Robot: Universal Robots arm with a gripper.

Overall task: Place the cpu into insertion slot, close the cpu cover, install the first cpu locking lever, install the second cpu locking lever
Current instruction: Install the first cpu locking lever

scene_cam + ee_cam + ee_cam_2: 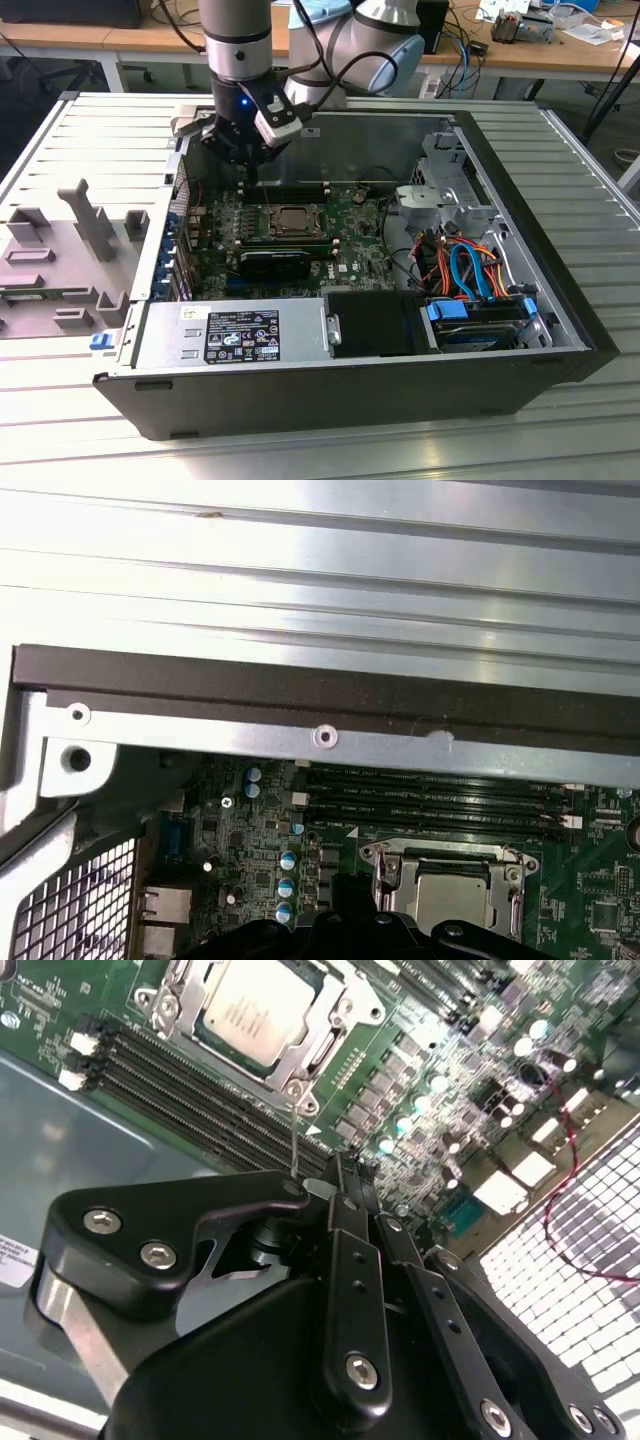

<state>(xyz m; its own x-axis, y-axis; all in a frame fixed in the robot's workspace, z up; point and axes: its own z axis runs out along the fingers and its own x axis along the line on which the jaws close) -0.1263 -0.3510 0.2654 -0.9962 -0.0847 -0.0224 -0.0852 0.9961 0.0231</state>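
The cpu (297, 218) lies flat in the insertion slot on the green motherboard, silver top up, and shows in both wrist views (255, 1005) (452, 898). The silvery cpu cover (312, 1052) (388, 868) lies down around the chip like a frame. My gripper (252, 165) hangs over the board's back edge, beyond the socket toward the exterior view's left. In the second wrist view its black fingers (352, 1250) meet at the tip (345, 1170), shut with nothing between them. A thin metal locking lever (294, 1140) stands up from the socket's corner, right beside the fingertips.
The open computer case (560, 260) rests on a ribbed metal table. Black memory slots (190, 1095) run beside the socket, a drive cage and coloured cables (470, 270) fill the exterior view's right, and the power supply (230, 335) sits at the front. Grey fixtures (70, 250) stand left of the case.
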